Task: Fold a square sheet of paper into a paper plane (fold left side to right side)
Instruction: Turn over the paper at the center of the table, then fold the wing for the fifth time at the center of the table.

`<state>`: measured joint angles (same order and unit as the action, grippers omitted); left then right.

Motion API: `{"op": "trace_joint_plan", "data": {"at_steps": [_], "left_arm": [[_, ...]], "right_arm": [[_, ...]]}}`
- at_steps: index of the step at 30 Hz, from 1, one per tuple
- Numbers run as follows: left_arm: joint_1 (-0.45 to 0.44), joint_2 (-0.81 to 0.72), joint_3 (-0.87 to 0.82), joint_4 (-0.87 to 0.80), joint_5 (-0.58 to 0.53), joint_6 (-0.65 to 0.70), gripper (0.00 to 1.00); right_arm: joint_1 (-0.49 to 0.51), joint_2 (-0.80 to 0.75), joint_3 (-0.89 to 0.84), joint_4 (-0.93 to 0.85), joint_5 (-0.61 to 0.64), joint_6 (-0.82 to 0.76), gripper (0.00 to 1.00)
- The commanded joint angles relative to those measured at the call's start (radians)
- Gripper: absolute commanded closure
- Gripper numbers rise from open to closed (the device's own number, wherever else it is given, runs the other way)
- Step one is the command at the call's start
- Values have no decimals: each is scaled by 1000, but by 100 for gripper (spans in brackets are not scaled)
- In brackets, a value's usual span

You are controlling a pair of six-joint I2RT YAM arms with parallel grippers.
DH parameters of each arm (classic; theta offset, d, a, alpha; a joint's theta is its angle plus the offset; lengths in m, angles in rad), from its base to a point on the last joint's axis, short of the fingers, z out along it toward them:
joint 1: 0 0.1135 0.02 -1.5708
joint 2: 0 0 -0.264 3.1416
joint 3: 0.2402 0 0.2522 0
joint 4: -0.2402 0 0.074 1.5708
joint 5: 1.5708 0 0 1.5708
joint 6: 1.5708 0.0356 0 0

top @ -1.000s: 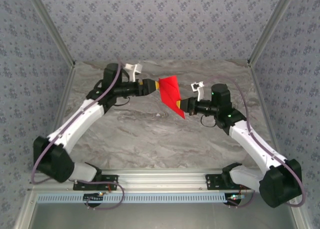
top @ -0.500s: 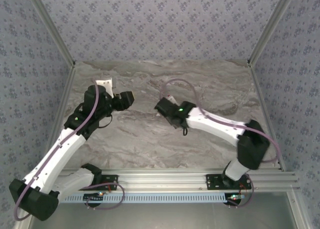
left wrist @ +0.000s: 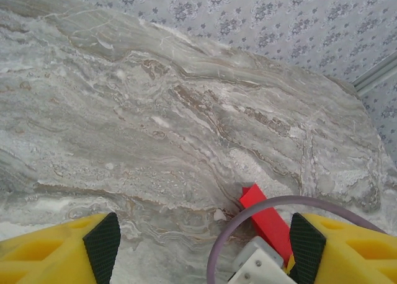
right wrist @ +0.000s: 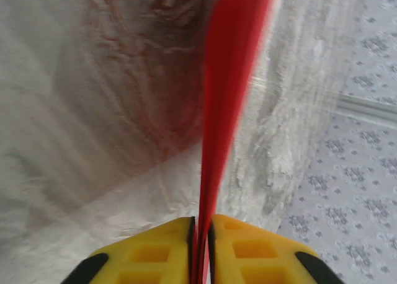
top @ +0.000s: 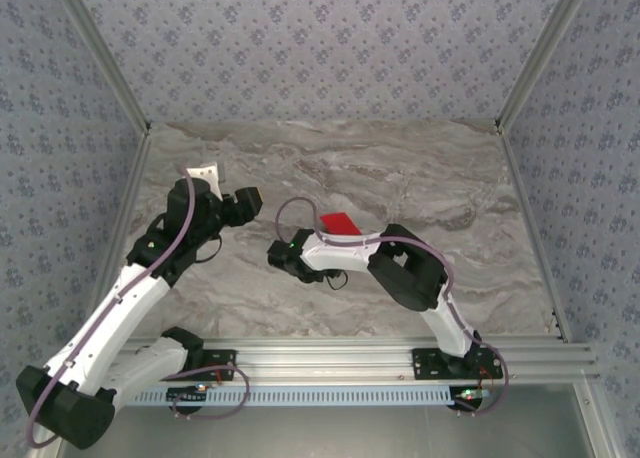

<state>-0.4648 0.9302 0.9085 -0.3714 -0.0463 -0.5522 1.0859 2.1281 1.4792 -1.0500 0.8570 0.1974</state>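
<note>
Top external view puts the red paper (top: 340,221) near the middle of the marble-patterned tabletop (top: 450,188), just behind the white forearm of the right arm (top: 345,248). That arm is bent back on itself, so its wrist points toward the left side. From up there I can't say whether the paper rests on the surface or is lifted off it.

Looking along the right hand (right wrist: 200,225), its two yellow fingers (right wrist: 248,240) are pressed together on the paper, which runs away from them edge-on as a thin red strip. That picture is smeared, so no crease can be made out.

The left hand (top: 247,200) hovers over the left part of the tabletop, apart from the paper, its jaws spread wide with nothing between them. From its own camera the black pads (left wrist: 102,244) sit at either side of the frame. Beyond them a corner of the red paper pokes up beside a purple cable (left wrist: 273,201) and a white fitting (left wrist: 263,268) on the other arm.
</note>
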Motion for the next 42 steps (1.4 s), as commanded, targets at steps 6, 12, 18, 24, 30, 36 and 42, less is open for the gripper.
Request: {"op": "trace_joint_plan", "data": {"at_steps": [6, 12, 18, 24, 30, 36, 42], "left_arm": [[-1, 116, -6, 40, 43, -77, 24], [-1, 249, -5, 123, 193, -135, 23], [-53, 433, -26, 309, 396, -193, 24], [-138, 656, 27, 440, 477, -259, 25], [-174, 814, 77, 501, 505, -286, 27], [-176, 900, 112, 568, 571, -294, 38], [-171, 942, 129, 563, 574, -222, 66]], "right_arm": [[11, -173, -61, 147, -331, -13, 50], [-77, -478, -254, 315, -585, 30, 26], [-376, -817, -556, 598, -941, 97, 17], [-694, -1017, -773, 796, -1283, 177, 10], [-798, -1069, -832, 801, -1430, 162, 10], [-854, -1078, -870, 803, -1453, 148, 10], [-857, -1061, -883, 844, -1484, 136, 10]]}}
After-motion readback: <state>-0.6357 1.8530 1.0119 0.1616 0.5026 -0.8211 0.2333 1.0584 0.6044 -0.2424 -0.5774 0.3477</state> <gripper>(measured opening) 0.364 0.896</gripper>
